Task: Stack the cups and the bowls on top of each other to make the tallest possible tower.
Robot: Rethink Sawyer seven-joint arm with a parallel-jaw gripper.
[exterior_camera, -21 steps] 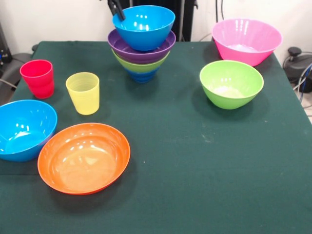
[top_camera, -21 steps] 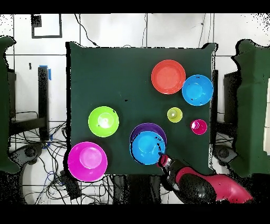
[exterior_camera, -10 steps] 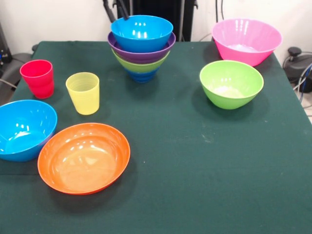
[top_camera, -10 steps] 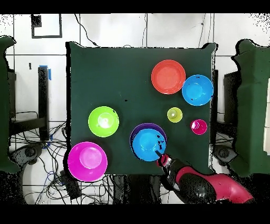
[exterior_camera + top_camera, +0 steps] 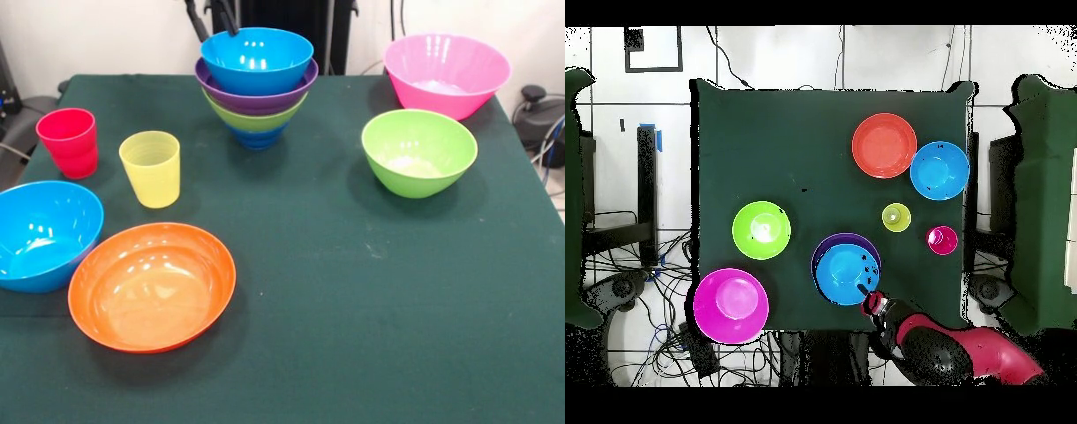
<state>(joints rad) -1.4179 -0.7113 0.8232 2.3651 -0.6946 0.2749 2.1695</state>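
- Since a second ago the glossy light blue plastic bowl (image 5: 257, 56) has dropped from a tilt to sit level in the tower (image 5: 257, 88) — purple, lime green and small dark blue bowls nested beneath it — while the claw (image 5: 210, 15) has opened at the rim; over the last half second almost nothing has shifted.
- At the counter's (image 5: 371, 300) left edge in the front view sits the second light blue plastic bowl (image 5: 41, 233), touching the wide, shallow orange plastic bowl (image 5: 152, 284); both look light, stiff and slick, so I would pinch the thin rim rather than the curved wall.
- Behind them stand the small red plastic tumbler (image 5: 68, 141) and the ridged translucent yellow plastic tumbler (image 5: 151, 168), upright and apart — narrow enough to grip across the mouth, probably easy to tip.
- Right of the tower rests the loose lime green plastic bowl (image 5: 418, 151), and behind it the big pink plastic bowl (image 5: 446, 73) near the far corner.
- Only two dark prongs of the claw show at the top edge; it appears released and holds nothing, its tips just beside the top bowl's rim.
- Overhead, the claw (image 5: 869, 299) sits at the tower's edge nearest the robot.
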